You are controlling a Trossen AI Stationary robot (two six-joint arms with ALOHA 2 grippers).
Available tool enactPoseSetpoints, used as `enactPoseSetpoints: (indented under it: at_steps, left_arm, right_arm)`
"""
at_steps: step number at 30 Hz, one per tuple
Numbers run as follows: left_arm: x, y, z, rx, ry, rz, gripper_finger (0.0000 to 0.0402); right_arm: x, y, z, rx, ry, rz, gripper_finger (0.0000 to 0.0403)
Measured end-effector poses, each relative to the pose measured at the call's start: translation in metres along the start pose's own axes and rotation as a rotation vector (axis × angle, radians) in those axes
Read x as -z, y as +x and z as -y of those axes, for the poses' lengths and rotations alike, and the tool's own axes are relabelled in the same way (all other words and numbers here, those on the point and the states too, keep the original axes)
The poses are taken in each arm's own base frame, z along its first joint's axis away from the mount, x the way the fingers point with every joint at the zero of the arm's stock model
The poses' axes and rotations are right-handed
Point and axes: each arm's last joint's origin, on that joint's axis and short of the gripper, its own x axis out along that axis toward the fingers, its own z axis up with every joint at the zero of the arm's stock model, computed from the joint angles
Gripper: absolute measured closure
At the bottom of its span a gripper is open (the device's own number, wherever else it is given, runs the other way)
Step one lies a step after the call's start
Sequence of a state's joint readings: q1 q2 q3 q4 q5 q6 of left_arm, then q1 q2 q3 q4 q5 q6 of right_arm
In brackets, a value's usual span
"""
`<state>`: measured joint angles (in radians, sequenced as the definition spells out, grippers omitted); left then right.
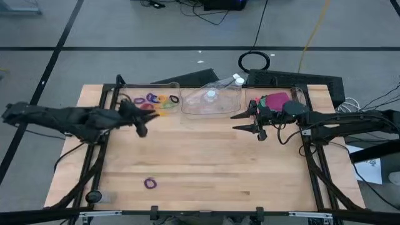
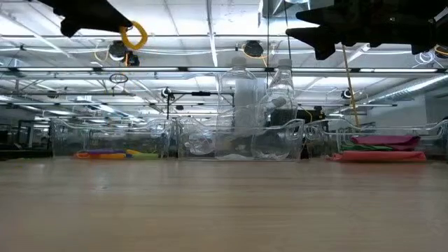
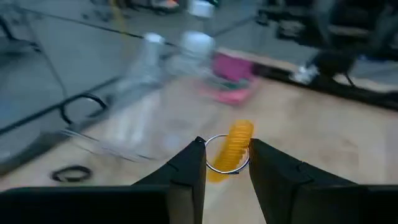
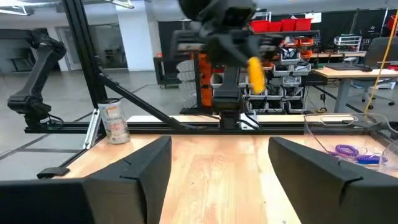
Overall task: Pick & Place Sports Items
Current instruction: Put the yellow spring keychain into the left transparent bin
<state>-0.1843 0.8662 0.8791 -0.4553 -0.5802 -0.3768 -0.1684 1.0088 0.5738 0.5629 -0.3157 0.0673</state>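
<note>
My left gripper (image 1: 141, 129) is over the table's left part, high above the wood, shut on a yellow-orange elastic ring (image 3: 238, 144). The ring also shows in the low view (image 2: 135, 35) and the right wrist view (image 4: 255, 72). My right gripper (image 1: 245, 122) is open and empty, in the air over the table's right part, in front of the tray with the pink piece (image 1: 278, 99) and green pieces. Several rings (image 1: 156, 100) lie in the clear tray at the far left. One purple ring (image 1: 150, 183) lies flat on the wood near the front left. My left gripper pinches the ring between its two fingertips (image 3: 198, 155), at one side of its loop (image 3: 231, 163). The fingers come slanting from the table's left. The ring is lifted clear of the table and sticks out past the fingertips.
Three clear trays stand in a row along the far edge: rings at the left, two clear bottles (image 1: 212, 97) in the middle tray, flat pieces at the right. A can (image 4: 115, 122) stands by the table's left frame. Bare wood (image 1: 206, 162) lies in the middle.
</note>
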Motion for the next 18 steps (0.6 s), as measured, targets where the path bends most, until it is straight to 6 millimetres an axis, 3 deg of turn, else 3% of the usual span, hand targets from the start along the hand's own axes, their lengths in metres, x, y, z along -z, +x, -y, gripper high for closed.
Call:
enactPoseSetpoints:
  at_steps: [9, 18]
  left_arm:
    - [-0.012, 0.002, -0.037, -0.190, -0.059, 0.051, 0.0324]
    - [-0.005, 0.033, -0.074, -0.450, -0.101, -0.073, 0.0324]
  right_arm:
    - [0.000, 0.000, 0.000, 0.000, 0.000, 0.000, 0.0206]
    - [0.000, 0.000, 0.000, 0.000, 0.000, 0.000, 0.0206]
